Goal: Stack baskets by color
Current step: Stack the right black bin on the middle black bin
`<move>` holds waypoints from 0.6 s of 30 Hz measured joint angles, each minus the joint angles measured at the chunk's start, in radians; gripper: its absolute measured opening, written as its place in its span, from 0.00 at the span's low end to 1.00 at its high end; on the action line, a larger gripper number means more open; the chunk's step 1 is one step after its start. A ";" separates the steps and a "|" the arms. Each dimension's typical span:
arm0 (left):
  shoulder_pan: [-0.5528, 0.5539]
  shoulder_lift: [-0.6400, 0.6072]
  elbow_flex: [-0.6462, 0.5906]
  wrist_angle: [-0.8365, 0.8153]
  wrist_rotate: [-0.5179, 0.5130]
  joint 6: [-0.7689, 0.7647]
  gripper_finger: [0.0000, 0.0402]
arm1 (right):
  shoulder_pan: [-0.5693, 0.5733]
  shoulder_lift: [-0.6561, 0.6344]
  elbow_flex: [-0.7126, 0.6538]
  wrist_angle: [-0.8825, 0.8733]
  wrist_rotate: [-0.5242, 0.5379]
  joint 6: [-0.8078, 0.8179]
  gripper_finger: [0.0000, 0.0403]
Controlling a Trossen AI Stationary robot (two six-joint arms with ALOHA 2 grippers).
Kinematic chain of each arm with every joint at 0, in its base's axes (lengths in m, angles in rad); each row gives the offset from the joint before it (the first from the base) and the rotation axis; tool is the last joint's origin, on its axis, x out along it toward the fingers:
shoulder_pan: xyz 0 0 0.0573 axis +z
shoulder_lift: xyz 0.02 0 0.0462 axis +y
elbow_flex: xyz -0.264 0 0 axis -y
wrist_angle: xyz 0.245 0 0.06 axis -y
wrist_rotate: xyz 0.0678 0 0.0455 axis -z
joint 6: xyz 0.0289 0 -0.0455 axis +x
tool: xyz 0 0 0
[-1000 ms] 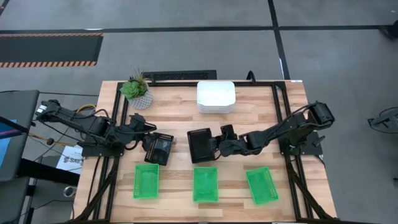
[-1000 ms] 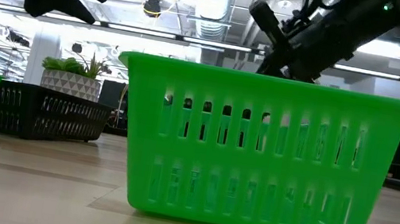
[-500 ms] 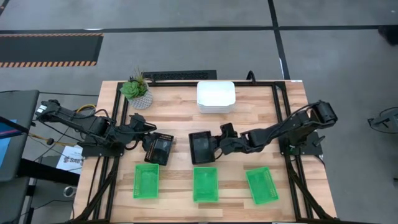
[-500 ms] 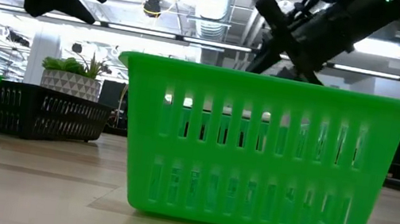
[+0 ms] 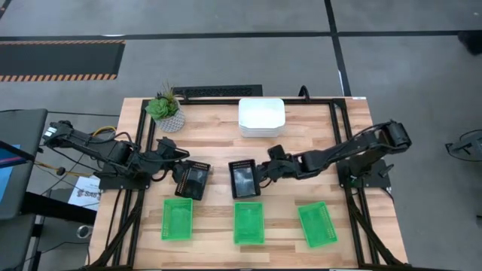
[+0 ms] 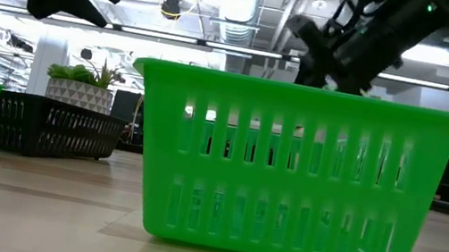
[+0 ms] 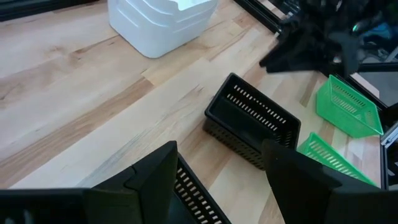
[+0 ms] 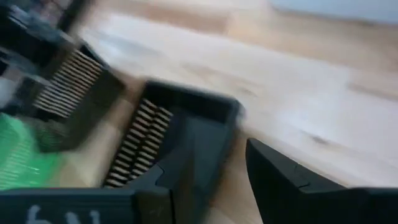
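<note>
The small black plastic basket with slotted sides looks light, stiff and easy to tip. Grab its thin rim. The right gripper has fingers apart, both above the rim. The left gripper is apart too.

Three bright green baskets with slotted mesh sides. Black mesh baskets, pale slits along their walls. White baskets, plain, solid, no pattern. Bench was light wood in butcher-block strips, framed in black. Plant green, in a pale patterned pot. Floor grey, with an orange-and-black hazard stripe.
</note>
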 joint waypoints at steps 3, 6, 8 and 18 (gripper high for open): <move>0.000 0.000 0.000 0.000 -0.007 0.000 0.56 | 0.002 0.047 0.001 0.041 -0.025 0.000 0.41; 0.000 0.000 0.000 -0.003 -0.007 0.000 0.56 | 0.001 0.100 0.001 0.073 -0.059 0.005 0.42; 0.000 0.000 0.000 -0.003 -0.007 0.000 0.56 | 0.001 0.133 0.001 0.096 -0.076 0.017 0.42; 0.000 0.000 0.000 -0.006 -0.009 0.015 0.56 | -0.016 0.156 0.002 0.071 -0.132 0.000 0.39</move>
